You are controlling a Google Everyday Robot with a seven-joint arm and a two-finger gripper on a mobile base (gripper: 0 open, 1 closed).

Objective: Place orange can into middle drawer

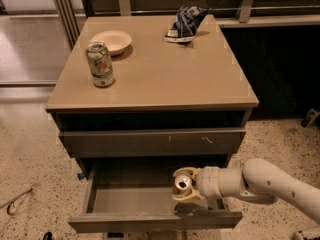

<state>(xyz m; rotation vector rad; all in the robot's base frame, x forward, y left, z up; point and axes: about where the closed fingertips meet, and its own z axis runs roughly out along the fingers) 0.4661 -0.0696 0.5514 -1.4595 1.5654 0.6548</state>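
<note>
The orange can (181,182) is held tipped over in my gripper (184,185), its silver top showing. The gripper is shut on the can and reaches in from the right on a white arm. It holds the can inside the open middle drawer (130,200), over the right part of its grey floor. I cannot tell whether the can touches the floor. The drawer is pulled out toward the camera, with a plain front at the bottom of the view.
A closed drawer front with pale scratches (152,142) sits above the open one. On the tan cabinet top (165,69) stand a green-and-white can (100,64), a pale bowl (111,40) and a dark chip bag (186,23).
</note>
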